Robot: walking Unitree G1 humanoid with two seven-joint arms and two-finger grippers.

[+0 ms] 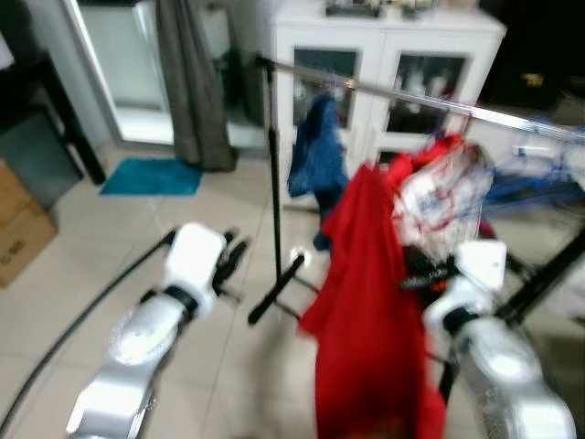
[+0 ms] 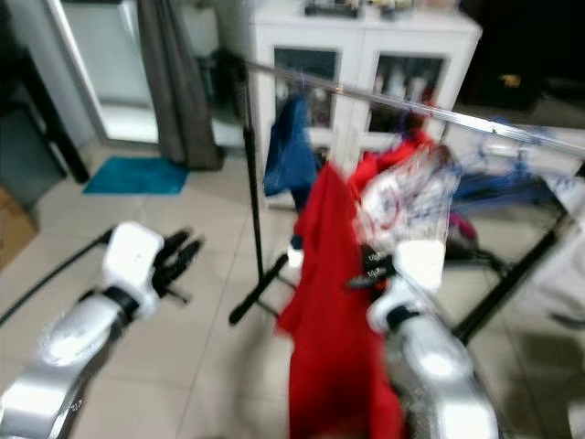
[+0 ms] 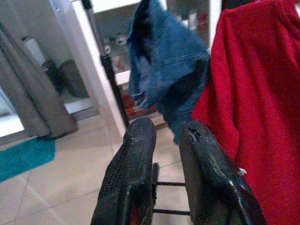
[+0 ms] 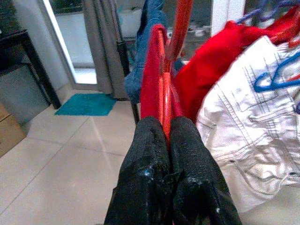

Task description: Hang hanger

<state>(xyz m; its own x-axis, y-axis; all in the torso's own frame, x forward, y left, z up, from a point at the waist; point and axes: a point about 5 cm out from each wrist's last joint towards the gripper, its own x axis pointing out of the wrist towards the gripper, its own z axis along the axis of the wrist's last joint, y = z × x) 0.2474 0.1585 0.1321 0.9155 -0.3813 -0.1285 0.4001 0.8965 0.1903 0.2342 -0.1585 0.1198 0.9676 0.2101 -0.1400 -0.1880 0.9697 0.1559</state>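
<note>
Up front, right gripper (image 4: pixel 166 140) raised before the clothes rack, fingers clenched on the red hanger (image 4: pixel 165 101), pads squeezed together on its thin red bar in the right wrist view. From the hanger, a red garment (image 1: pixel 370 320) draped long and low, held just under and in front of the silver rail (image 1: pixel 402 96), not yet hooked over it as far as can be seen. On the rail itself, a blue denim piece (image 1: pixel 315 155) toward the robot's left, then a white shirt (image 4: pixel 243 136) on a blue hanger (image 4: pixel 276 77) just beside the red garment, fabric touching. Left gripper (image 3: pixel 164 154) held out low over the tiled floor (image 1: pixel 119 229), fingers released, a narrow gap between them, nothing inside; pointed at the rack's dark upright post (image 1: pixel 272 174) and black foot (image 1: pixel 274 293). Open tile to the robot's left, reaching a teal mat (image 1: pixel 151 176) by a grey curtain (image 1: pixel 192 82); cardboard boxes (image 1: pixel 23 229) at the far left edge. Behind the rail, a white cabinet (image 1: pixel 384 55) with glass doors, close to the hung clothes. Tighter on the right, crowded with hanging fabric and a slanted black bar. Small white marks on the right gripper's black body, too blurred to read.
</note>
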